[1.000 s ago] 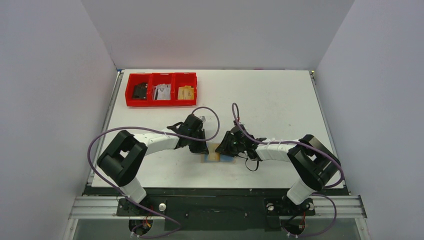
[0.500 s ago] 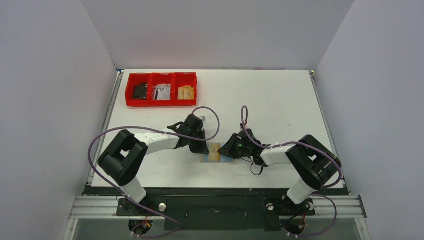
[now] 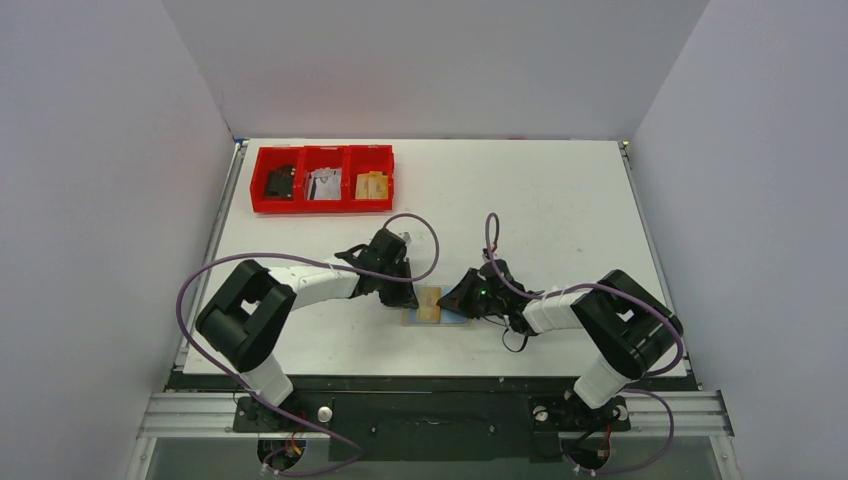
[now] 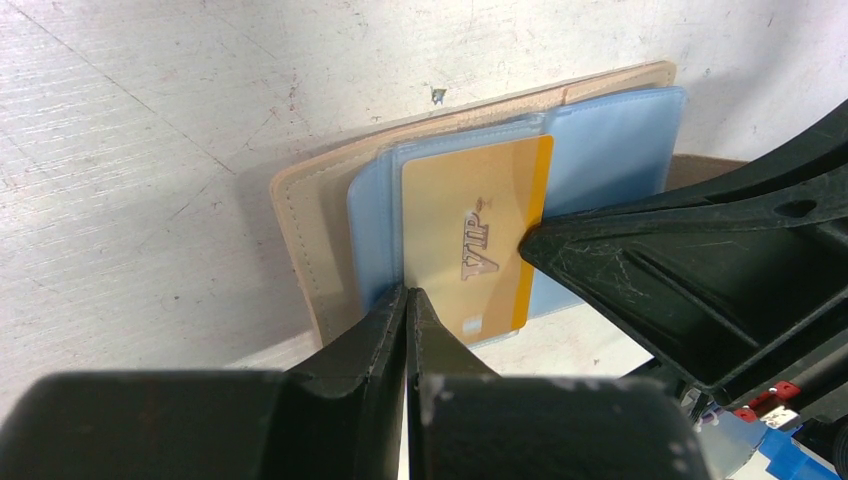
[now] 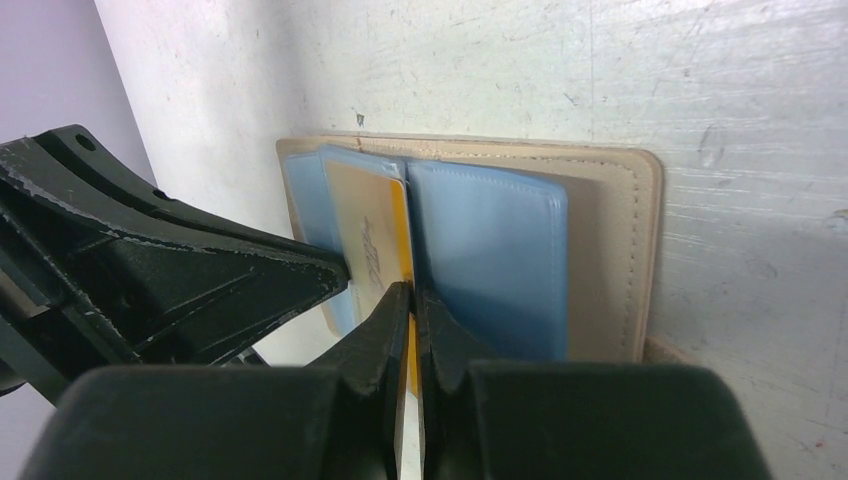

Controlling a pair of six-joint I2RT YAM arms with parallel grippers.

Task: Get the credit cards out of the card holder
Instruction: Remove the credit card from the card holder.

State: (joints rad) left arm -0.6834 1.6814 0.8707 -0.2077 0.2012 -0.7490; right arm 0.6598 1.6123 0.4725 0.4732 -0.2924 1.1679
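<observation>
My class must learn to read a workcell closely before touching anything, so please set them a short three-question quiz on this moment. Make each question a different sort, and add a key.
1. True or false: the card holder lies folded shut on the table.
2. Multiple choice: the gold card tucked in it reads A) VIP, B) BANK, C) PASS.
3. Short answer: how many compartments has the red tray?

Key: 1 false, it lies open; 2 A; 3 three.
</observation>
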